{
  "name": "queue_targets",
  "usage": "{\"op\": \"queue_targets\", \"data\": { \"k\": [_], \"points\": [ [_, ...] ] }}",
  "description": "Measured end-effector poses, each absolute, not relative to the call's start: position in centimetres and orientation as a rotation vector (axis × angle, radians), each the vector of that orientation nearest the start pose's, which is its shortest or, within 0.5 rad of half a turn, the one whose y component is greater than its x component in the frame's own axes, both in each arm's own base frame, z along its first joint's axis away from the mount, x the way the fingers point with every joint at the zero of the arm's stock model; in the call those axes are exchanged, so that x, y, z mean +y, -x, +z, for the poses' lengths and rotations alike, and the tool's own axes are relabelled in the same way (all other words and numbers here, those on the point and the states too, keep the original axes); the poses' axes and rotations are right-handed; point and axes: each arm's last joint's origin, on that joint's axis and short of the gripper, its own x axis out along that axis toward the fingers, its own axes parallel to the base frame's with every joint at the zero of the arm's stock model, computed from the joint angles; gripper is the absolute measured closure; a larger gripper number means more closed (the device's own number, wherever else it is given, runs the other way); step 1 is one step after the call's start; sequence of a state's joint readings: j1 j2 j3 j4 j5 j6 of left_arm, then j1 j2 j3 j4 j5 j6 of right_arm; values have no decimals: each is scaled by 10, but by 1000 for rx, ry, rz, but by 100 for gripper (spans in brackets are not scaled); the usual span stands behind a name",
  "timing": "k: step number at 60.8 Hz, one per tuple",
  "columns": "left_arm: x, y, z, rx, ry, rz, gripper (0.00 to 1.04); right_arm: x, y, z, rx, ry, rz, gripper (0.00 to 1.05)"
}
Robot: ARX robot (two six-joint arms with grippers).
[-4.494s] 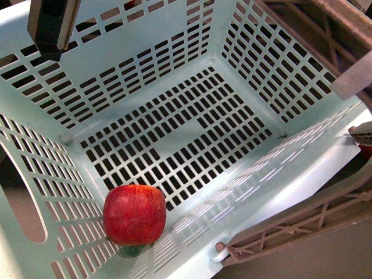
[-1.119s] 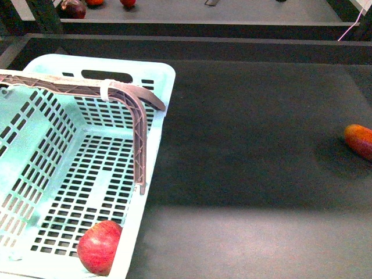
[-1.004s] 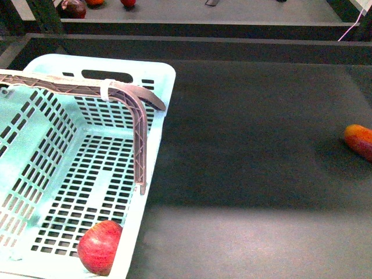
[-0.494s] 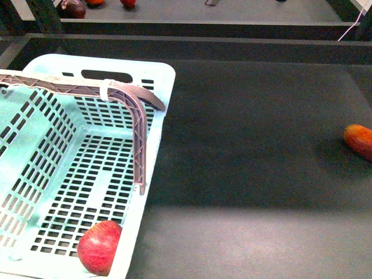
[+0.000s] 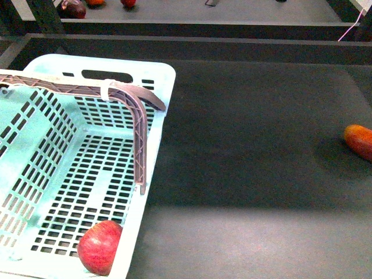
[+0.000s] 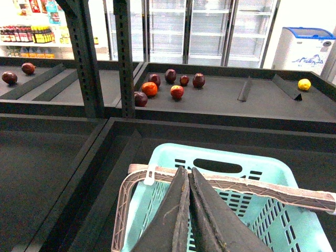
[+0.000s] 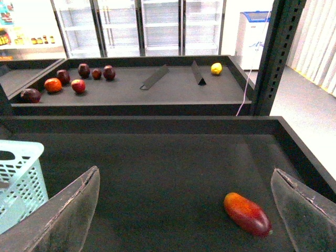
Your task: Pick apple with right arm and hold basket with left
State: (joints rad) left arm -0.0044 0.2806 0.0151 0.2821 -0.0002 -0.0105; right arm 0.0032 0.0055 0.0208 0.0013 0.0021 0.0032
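Observation:
The red apple (image 5: 100, 247) lies inside the light blue basket (image 5: 135, 65), in its near right corner. The basket stands on the dark shelf surface at the left, its grey-brown handle (image 5: 138, 125) raised across it. Neither gripper shows in the front view. In the left wrist view my left gripper (image 6: 186, 170) is shut, fingers pressed together with nothing between them, just above the basket (image 6: 168, 155) and its handle (image 6: 236, 184). My right gripper (image 7: 185, 170) is open and empty over the dark surface, with the basket's edge (image 7: 16, 178) to one side.
An elongated orange-red fruit (image 5: 359, 140) lies at the right, seen between the right fingers (image 7: 248, 214). Several dark and red fruits (image 6: 173, 86) and a lemon (image 7: 216, 68) sit on the back shelf. Black uprights (image 6: 84, 58) and raised shelf edges border the area.
4.5 s ago the basket filled the front view close up with the apple inside; now it stands lower at the left. Over the last second nothing has visibly moved.

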Motion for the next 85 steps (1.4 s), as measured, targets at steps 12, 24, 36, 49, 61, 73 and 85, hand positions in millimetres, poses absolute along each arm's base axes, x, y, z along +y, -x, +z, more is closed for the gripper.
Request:
{"op": "queue_targets", "data": {
  "k": [12,24,36,49,61,73,85],
  "points": [
    [0,-111,172,-17,11,-4,101,0,-97,170,-17,-3,1,9],
    [0,-103,167,17,11,-4,101,0,-97,170,-17,-3,1,9],
    [0,-97,168,-10,11,-4,101,0,-97,170,-17,-3,1,9],
    [0,-97,168,-11,11,-4,101,0,-97,170,-17,-3,1,9],
    [0,-97,168,-10,11,-4,79,0,-97,170,-17,-3,1,9],
    [0,-97,168,-11,11,-4,39,0,-97,170,-17,-3,1,9],
    [0,-97,168,-11,11,-4,5,0,-97,170,-17,-3,1,9]
  ]
}}
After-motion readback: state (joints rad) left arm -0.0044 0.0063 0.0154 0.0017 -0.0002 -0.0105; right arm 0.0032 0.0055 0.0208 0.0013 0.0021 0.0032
